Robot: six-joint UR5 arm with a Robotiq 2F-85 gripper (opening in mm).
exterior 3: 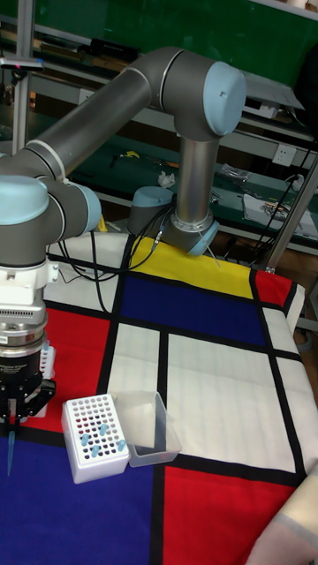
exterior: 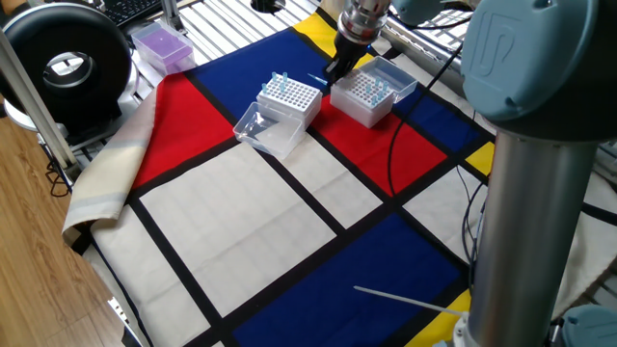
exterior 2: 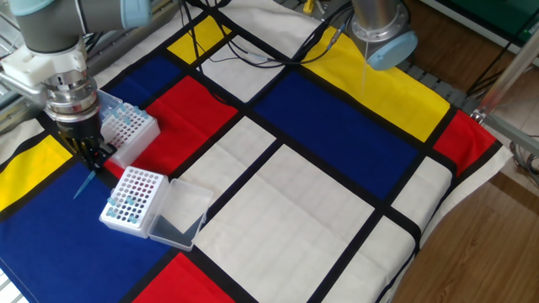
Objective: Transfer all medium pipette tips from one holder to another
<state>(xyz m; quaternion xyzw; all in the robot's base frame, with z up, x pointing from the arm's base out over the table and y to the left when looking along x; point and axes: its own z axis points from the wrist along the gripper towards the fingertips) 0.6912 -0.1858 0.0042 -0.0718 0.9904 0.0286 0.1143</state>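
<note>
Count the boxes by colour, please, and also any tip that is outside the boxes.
White boxes with holes: 2
Purple box: 1
Blue tip held by the hand: 1
Total: 4

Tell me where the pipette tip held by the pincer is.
In the other fixed view, the pipette tip hangs from the pincer at far left, over blue cloth, left of the two white holders.

Matt woven cloth (exterior 2: 337, 202) (colour-blocked) lies under white perforated plastic boxes (exterior 2: 130, 196) with translucent lids.
</note>
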